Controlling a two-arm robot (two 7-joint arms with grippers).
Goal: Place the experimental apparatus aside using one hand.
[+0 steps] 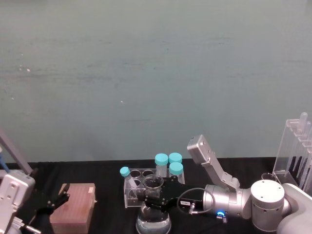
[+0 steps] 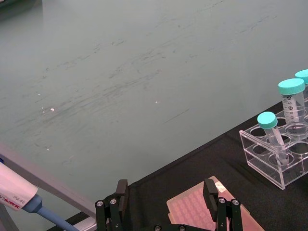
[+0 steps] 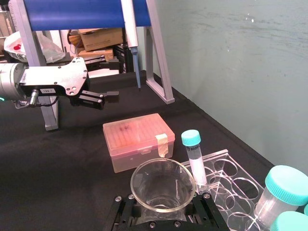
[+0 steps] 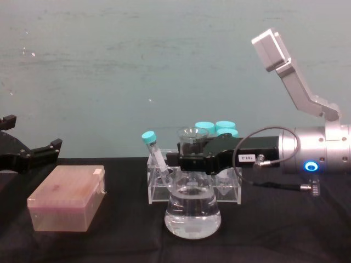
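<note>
The conical flask (image 4: pixel 193 213) holds clear liquid and stands at the table's near middle, in front of the low tube rack. My right gripper (image 4: pixel 189 158), black with a white label on a silver-grey arm, reaches in from the right and is shut around the flask's neck. From above, the flask (image 1: pixel 153 222) and the right gripper (image 1: pixel 152 194) sit near the front edge. The flask's mouth (image 3: pixel 161 192) shows large between the fingers (image 3: pixel 126 211). A tall acrylic rack of long glass tubes (image 1: pixel 295 151) stands at the far right. My left gripper (image 4: pixel 33 134) hangs open at the left.
A pinkish translucent box (image 4: pixel 68 197) lies at the left, under the open left gripper (image 2: pixel 166 192). A low clear rack of teal-capped tubes (image 4: pixel 230 186) stands right behind the flask. A blue pipette stand (image 3: pixel 82 12) rises at the far left. Black cloth covers the table.
</note>
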